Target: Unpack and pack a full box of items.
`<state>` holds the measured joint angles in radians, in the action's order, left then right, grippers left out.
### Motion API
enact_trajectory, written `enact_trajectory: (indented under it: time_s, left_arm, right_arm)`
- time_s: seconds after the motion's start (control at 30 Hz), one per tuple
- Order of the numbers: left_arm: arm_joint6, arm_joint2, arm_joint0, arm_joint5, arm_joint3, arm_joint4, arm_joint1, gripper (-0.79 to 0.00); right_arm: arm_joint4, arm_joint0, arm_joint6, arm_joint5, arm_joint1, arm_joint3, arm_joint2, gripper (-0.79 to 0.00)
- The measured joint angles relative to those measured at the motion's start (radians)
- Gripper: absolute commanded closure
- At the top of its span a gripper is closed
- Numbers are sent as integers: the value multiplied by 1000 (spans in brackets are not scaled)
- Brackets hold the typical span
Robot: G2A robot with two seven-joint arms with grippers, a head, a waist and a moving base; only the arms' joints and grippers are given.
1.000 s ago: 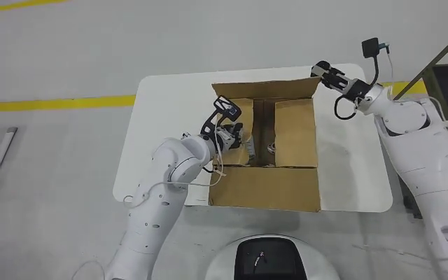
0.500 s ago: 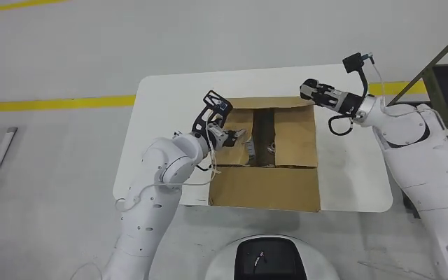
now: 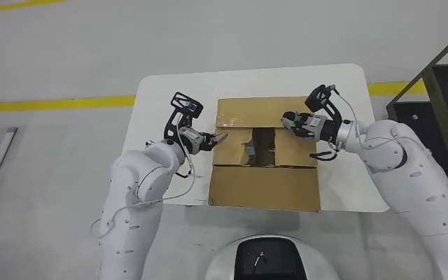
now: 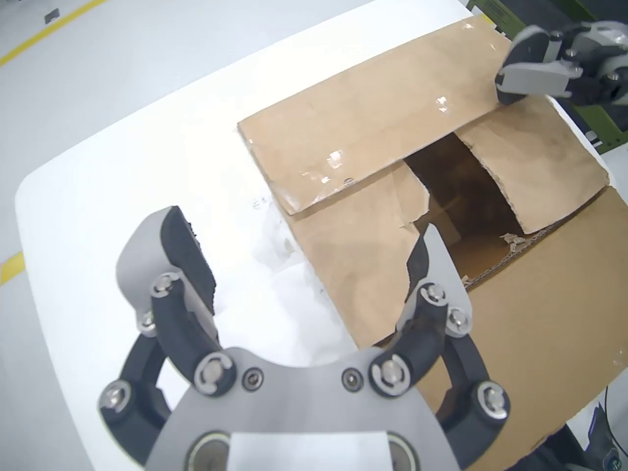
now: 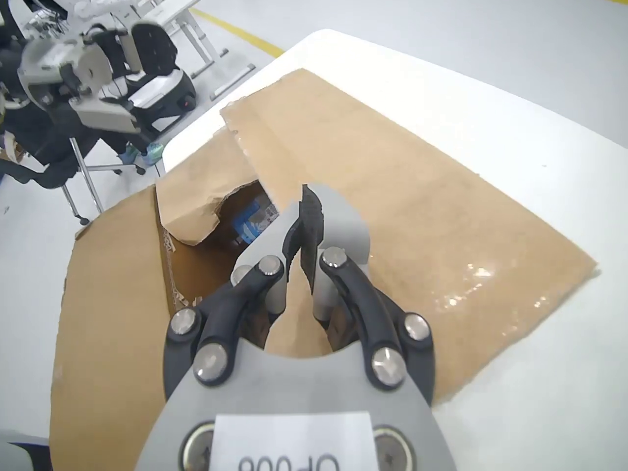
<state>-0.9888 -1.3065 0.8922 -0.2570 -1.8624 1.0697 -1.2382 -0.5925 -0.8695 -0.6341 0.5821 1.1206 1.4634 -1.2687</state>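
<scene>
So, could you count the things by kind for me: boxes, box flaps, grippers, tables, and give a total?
Cardboard box: 1
Flaps: 4 (far flap, near flap, two side flaps)
Grippers: 2 (left gripper, right gripper)
Table: 1
Total: 8
</scene>
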Motion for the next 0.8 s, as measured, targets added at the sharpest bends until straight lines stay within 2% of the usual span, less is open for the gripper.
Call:
enact_trajectory:
  time_s: [0.23, 0.27, 0.3, 0.33, 0.37, 0.4, 0.43, 0.63, 0.8]
  left_arm:
    - [-53, -78, 85, -38, -53, 67, 23, -785]
    - [-59, -90, 97, -47, -57, 75, 26, -736]
    - [-65, -103, 109, -56, -61, 78, 29, -566]
    - [-74, -121, 125, -69, -67, 81, 33, -320]
    - [-81, -134, 138, -79, -70, 82, 36, -246]
    - [-88, -145, 151, -89, -74, 80, 39, -89]
    - [-101, -158, 169, -107, -79, 76, 43, 0]
    - [-160, -196, 243, -221, -99, 83, 62, 0]
    - [-193, -185, 271, -291, -108, 16, 71, 0]
  right_arm:
    - [1, -12, 33, -31, 4, -7, 29, 0]
    - [-1, -11, 35, -31, 4, -6, 32, 0]
    - [0, -9, 39, -31, 4, -4, 34, 0]
    - [5, -8, 43, -29, 5, -3, 36, 0]
    - [7, -7, 43, -28, 5, -3, 37, 0]
    - [9, -5, 43, -28, 5, -4, 38, 0]
    - [9, -3, 42, -29, 5, -5, 40, 0]
    - [18, 2, 53, -35, 6, -11, 51, 0]
    - [23, 3, 58, -37, 6, -13, 56, 0]
